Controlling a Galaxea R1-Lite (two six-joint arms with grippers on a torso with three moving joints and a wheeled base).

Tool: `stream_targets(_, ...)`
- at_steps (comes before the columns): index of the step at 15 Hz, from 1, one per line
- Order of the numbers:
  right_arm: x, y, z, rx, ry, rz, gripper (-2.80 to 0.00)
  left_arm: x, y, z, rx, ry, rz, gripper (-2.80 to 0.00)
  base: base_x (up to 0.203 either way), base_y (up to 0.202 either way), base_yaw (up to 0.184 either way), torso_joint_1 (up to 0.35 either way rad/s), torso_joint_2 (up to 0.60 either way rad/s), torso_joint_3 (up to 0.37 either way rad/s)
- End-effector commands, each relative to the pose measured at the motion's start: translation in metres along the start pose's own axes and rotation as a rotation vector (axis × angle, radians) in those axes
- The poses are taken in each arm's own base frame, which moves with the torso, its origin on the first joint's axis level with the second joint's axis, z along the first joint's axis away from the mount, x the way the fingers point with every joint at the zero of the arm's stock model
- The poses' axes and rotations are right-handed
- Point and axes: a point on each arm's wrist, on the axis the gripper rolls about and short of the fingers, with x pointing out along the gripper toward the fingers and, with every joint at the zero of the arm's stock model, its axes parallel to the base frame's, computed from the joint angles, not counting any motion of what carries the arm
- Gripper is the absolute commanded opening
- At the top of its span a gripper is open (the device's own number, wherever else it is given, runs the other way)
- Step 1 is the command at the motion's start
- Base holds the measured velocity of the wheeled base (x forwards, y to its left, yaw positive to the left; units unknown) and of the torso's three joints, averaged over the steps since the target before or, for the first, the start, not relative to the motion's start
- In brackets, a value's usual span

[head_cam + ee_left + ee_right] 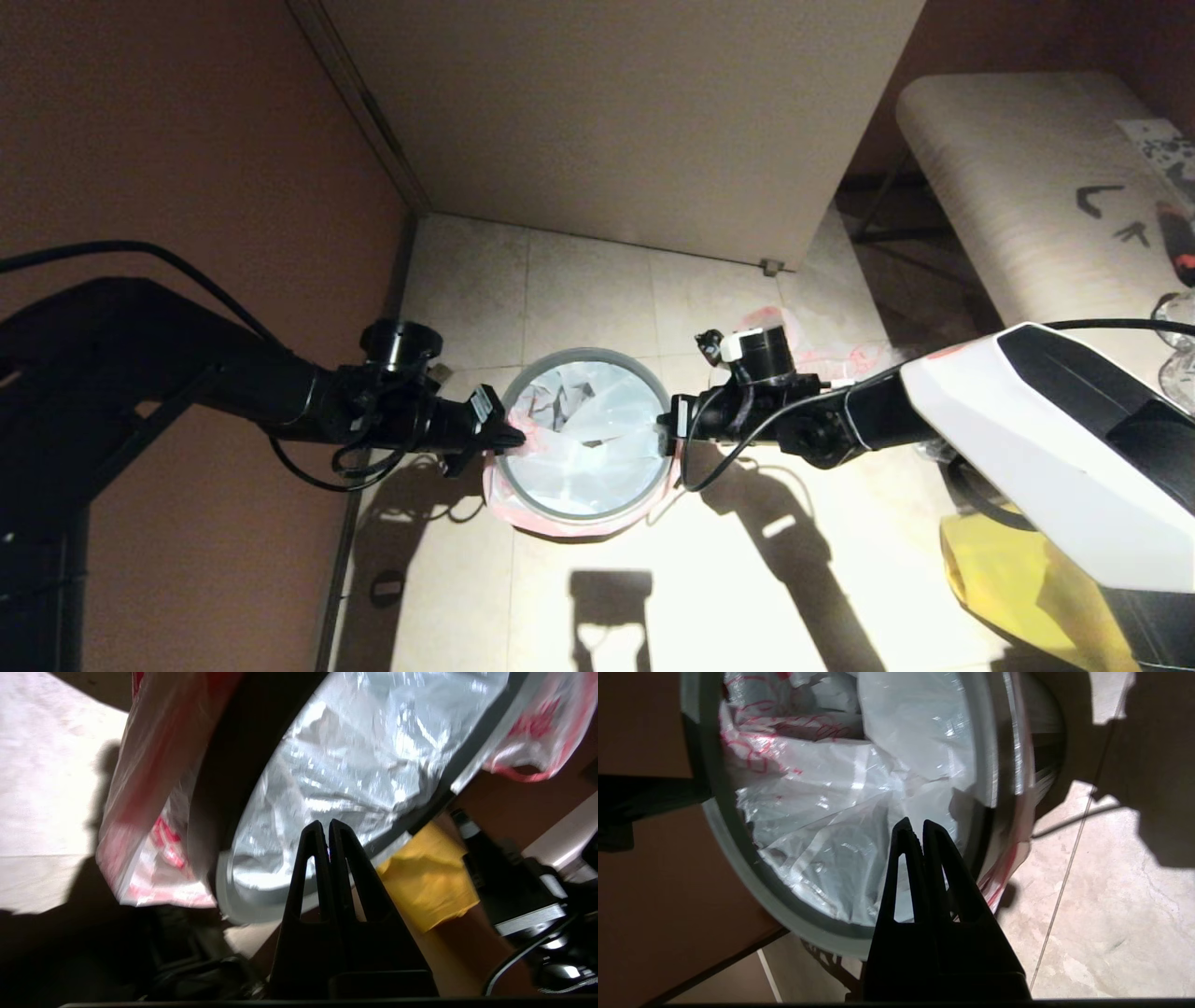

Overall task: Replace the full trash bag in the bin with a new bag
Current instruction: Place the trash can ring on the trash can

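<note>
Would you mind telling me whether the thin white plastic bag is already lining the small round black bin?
Yes: the thin white plastic bag lies inside the small round black bin, its pinkish edge folded over the grey rim.

Floor (579, 280): we see pale tiles, brightly lit near us, with hard shadows.
Left wall (187, 140): reddish-brown.
Far panel (635, 112): we see plain beige.
Right: a pale table (1008, 187).

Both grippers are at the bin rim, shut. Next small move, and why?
Probably press the bag down into the bin. Left gripper and right gripper sit shut at opposite sides of the grey hoop, pink edge already folded outside it, but the film inside looks crumpled and bunched rather than seated.
</note>
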Motion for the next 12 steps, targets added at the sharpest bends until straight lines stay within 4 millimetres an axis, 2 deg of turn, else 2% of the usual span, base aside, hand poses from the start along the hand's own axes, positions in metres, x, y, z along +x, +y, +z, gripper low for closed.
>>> stream_targets(1, 0.012, -0.008, -0.008, 0.006, 0.014, -0.006, -2.80, 0.011, 0.009, -0.003, -0.041, -0.011, -0.002, -2.80, 0.000, 0.000, 0.000, 0.000, 0.00, 0.000)
stream_targets(5, 0.028, -0.021, -0.015, 0.014, 0.022, -0.017, -2.80, 0.034, 0.026, -0.021, -0.053, -0.023, 0.045, -2.80, 0.000, 0.000, 0.000, 0.000, 0.00, 0.000)
stream_targets(8, 0.035, -0.029, -0.016, 0.016, 0.015, -0.023, -2.80, 0.045, 0.029, -0.024, -0.050, -0.035, 0.078, -2.80, 0.000, 0.000, 0.000, 0.000, 0.00, 0.000)
stream_targets(10, 0.033, -0.027, -0.013, 0.014, 0.009, -0.022, -2.80, 0.056, 0.028, -0.026, -0.039, -0.078, 0.129, -2.80, 0.000, 0.000, 0.000, 0.000, 0.00, 0.000)
stream_targets(12, 0.024, -0.013, -0.003, 0.000, -0.010, -0.005, -2.80, 0.057, 0.028, -0.027, -0.036, -0.080, 0.132, -2.80, 0.000, 0.000, 0.000, 0.000, 0.00, 0.000)
